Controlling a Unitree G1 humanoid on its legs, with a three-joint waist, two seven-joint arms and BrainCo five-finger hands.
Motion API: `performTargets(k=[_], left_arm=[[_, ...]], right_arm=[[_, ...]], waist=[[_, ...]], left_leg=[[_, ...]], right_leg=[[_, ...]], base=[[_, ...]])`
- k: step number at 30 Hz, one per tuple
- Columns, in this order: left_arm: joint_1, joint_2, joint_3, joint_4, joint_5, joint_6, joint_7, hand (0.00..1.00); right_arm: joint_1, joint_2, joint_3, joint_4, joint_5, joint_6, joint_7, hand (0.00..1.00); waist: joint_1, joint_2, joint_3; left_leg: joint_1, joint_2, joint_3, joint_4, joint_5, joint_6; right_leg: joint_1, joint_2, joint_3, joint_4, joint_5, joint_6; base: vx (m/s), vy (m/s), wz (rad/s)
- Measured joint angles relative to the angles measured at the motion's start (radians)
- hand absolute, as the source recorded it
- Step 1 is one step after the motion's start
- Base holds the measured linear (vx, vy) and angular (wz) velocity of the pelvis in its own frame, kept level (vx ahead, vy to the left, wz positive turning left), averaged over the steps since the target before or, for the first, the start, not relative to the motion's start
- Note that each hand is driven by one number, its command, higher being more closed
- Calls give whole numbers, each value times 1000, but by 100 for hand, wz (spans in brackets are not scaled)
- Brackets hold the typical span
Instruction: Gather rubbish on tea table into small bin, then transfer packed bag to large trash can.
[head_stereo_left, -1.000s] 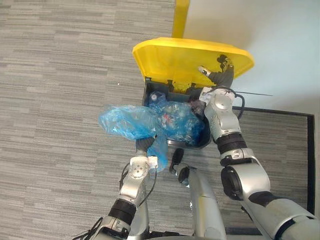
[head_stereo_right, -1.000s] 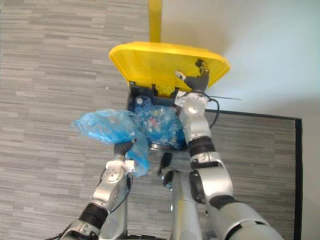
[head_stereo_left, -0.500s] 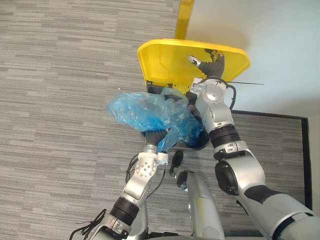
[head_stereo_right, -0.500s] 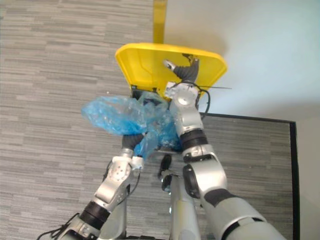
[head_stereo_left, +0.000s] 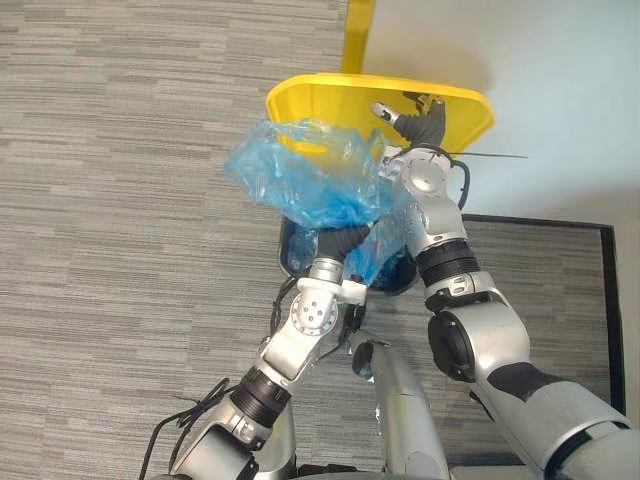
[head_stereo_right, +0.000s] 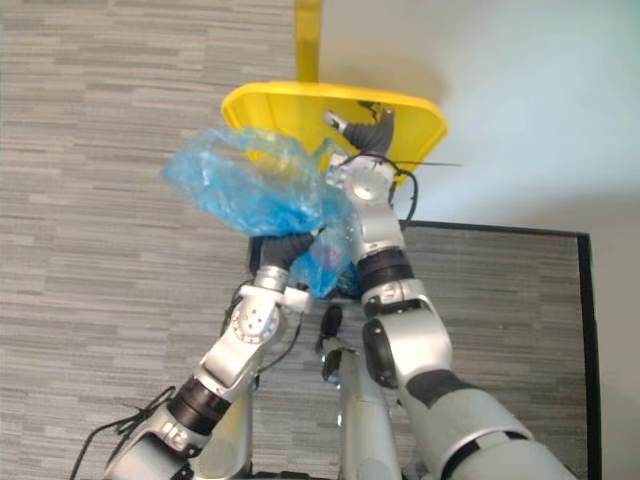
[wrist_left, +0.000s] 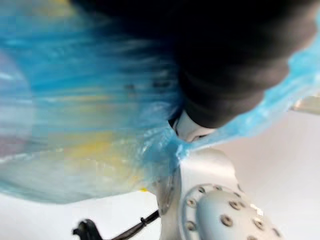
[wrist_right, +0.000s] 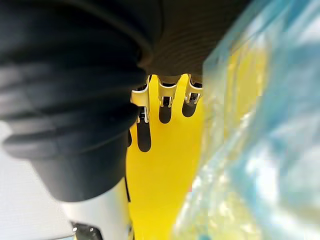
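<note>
Blue bag (head_stereo_left: 300, 180) bulged just above the left hand (head_stereo_left: 345, 241) (grip: cannot tell); right hand (head_stereo_left: 412, 120) lay flat, fingers straight, on the lid (head_stereo_left: 320, 100).

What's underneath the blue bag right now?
The dark trash can, its yellow lid propped by the right hand. The left hand reaches up into the blue bag, which covers most of the can's inside.

Translucent blue bag (head_stereo_left: 305, 185), bright yellow lid (head_stereo_left: 330, 98), grey carpet (head_stereo_left: 120, 250) streaked in fine bands, pale wall (head_stereo_left: 560, 70)
</note>
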Motion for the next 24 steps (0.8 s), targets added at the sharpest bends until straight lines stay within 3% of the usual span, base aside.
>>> performTargets(k=[8,15,16,24], left_arm=[[-140,-2,102,256,18,51,23,100],[-223,-3,201,410,19,92,36,100],[-230,-5,226,429,19,93,37,0],[-246,-9,316,526,20,122,38,0]], right_arm=[[6,-8,34,-110,-1,-5,6,0],[44,-40,82,-181,-10,-34,9,0],[45,-42,93,-181,-10,-37,11,0],[43,-33,143,-213,-9,-48,21,0]], waist=[[-27,-10,-5],[-50,-19,-3],[-51,-22,-2],[-56,-57,3]], left_leg=[[-84,-1,11,11,4,6],[-158,13,40,59,-10,22],[-169,16,43,67,-12,24],[-238,35,55,126,-37,28]], right_leg=[[-61,7,11,-51,42,17],[-126,20,36,-58,70,3],[-137,23,40,-58,72,5],[-202,40,57,-38,84,5]], base=[[-57,21,-5],[-21,20,-15],[-31,0,-11],[-47,-8,-13]])
